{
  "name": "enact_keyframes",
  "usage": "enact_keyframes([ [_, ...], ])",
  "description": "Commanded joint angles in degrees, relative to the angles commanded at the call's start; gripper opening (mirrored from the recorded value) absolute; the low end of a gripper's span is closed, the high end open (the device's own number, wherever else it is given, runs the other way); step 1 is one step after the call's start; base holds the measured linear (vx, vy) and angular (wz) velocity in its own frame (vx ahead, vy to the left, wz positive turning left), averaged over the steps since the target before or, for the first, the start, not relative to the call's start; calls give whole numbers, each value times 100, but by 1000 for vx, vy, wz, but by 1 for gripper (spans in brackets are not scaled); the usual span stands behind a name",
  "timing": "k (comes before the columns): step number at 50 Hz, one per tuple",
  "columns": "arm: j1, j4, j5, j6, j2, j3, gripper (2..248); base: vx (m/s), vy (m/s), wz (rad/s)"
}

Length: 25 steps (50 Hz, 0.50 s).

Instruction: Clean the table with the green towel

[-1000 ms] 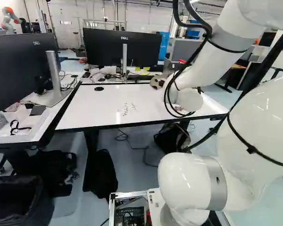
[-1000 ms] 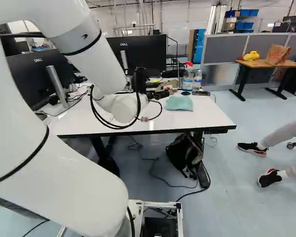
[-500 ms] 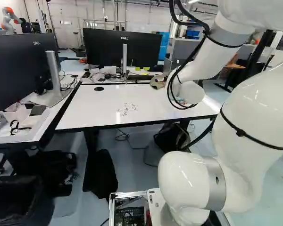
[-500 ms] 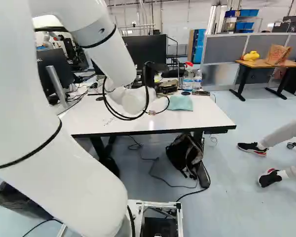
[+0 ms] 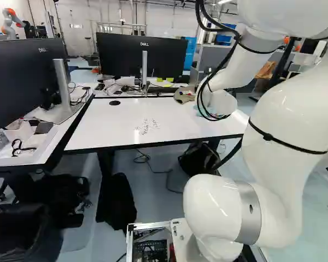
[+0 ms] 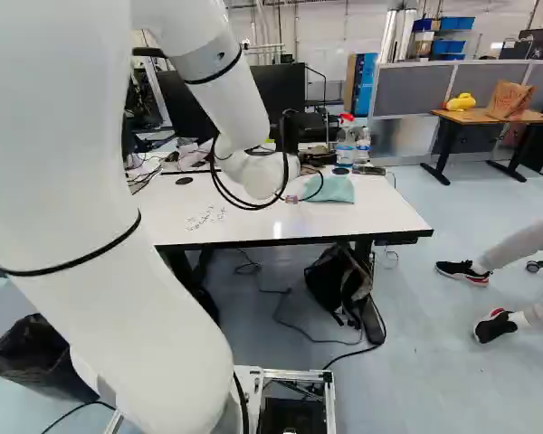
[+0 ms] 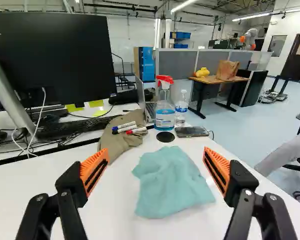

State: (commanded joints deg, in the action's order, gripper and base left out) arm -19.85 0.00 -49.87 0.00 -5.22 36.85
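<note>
In the wrist view the claw (image 7: 156, 156) stands wide, its two fingers well apart, holding nothing. One green towel (image 7: 170, 185) lies rumpled on the bench (image 7: 107, 212) ahead, between the lines of the fingers. Beyond it are three markers (image 7: 125, 128) on one brown cloth (image 7: 121, 142), one spray bottle (image 7: 164, 112) and one phone (image 7: 191, 131). The right base view has the towel right of centre. The left base view shows two monitors (image 5: 24, 82) (image 5: 142, 54), upper left and upper centre
</note>
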Motion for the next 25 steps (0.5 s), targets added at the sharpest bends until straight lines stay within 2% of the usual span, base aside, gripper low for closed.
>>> enact_keyframes([
  [11,-102,28,181,0,-318,342,247,0,0,0],
  [25,-224,179,714,0,-719,786,247,0,0,0],
])
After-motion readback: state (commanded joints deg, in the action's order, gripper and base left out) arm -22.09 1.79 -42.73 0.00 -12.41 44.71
